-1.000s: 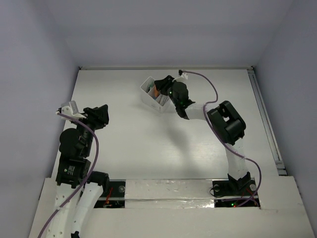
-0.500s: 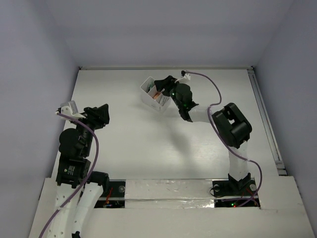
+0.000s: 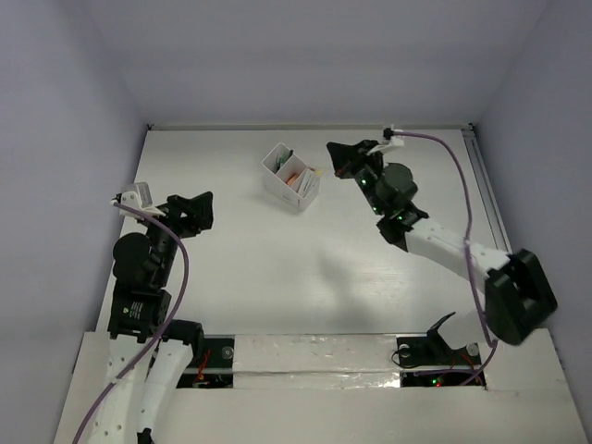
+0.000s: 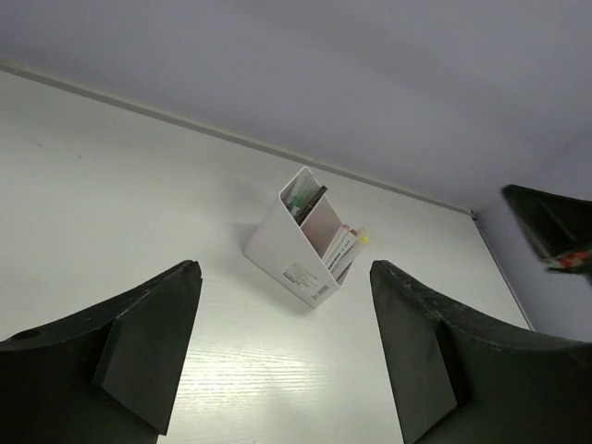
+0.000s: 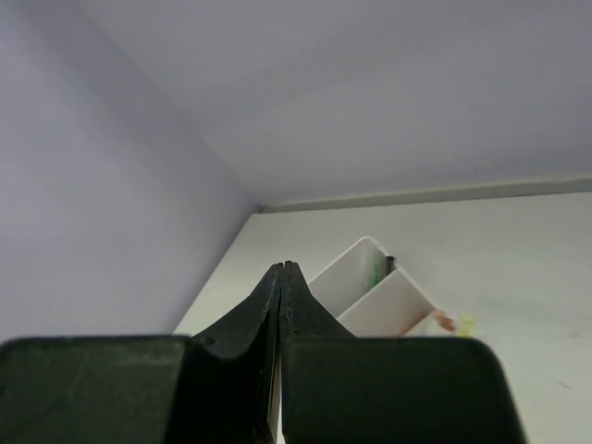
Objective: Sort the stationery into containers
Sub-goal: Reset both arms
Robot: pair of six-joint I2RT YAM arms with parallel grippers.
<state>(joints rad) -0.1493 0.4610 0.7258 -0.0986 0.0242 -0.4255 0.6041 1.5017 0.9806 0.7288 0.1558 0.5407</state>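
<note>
The white container stands at the back middle of the table, divided into compartments. Stationery stands inside it: green and dark pens in the far compartment, white pens with a yellow tip in the near one. In the right wrist view the container shows a green pen and orange and yellow tips. My right gripper is shut on nothing, raised just right of the container, its jaws pressed together. My left gripper stands wide open and empty at the left, facing the container.
The back wall edge runs behind the container. A rail lines the table's right side. The right arm's elbow hangs over the near right. A white-taped strip crosses the near edge between the arm bases.
My right gripper has pulled back from over the container toward the right and has shut. The right arm's elbow swung out right. My left gripper opened wider.
</note>
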